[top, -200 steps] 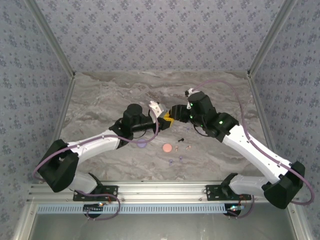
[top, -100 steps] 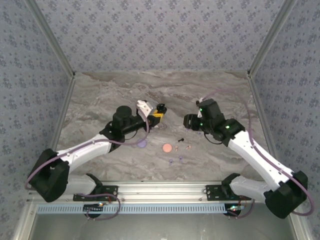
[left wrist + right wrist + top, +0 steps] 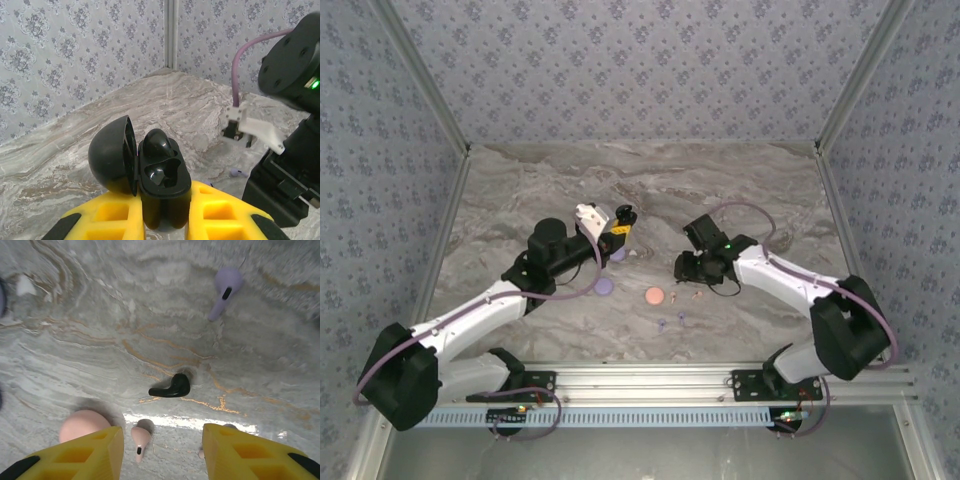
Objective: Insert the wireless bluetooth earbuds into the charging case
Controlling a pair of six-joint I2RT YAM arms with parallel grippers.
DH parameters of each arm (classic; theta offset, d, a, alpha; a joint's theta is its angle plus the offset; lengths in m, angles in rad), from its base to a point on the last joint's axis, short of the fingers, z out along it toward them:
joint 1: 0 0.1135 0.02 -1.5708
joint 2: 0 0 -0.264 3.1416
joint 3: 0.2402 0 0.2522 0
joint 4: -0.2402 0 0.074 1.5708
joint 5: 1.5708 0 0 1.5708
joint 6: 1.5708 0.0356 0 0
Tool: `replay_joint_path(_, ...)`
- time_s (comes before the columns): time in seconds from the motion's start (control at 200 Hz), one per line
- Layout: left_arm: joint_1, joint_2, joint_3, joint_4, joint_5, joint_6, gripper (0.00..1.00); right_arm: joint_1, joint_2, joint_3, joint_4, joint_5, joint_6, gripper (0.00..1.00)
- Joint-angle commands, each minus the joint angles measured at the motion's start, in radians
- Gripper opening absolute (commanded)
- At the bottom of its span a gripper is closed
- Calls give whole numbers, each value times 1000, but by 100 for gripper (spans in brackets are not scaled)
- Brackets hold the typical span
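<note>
You have a grey marble-patterned tabletop [image 3: 540, 180] across the middle of the top view, veined with tan. Blue-grey floral wallpaper walls [image 3: 640, 70] close it in at the top and both sides, with metal corner posts [image 3: 420, 75] running diagonally. An aluminium rail [image 3: 640, 385] crosses the bottom, a ribbed strip [image 3: 640, 416] just below it.
</note>
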Motion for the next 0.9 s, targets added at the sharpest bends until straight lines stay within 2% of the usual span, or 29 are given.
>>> replay_joint_path(0.0, 5, -26, 2, 2, -10, 16, 0, 10, 47, 27, 15, -6, 47, 48)
replay_joint_path(0.42, 4, -30, 2, -5, -5, 13, 0, 29, 168, 62, 45, -26, 32, 47)
replay_joint_path(0.894, 4, -41, 8, -27, -13, 24, 0, 31, 243, 106, 36, 24, 10, 46)
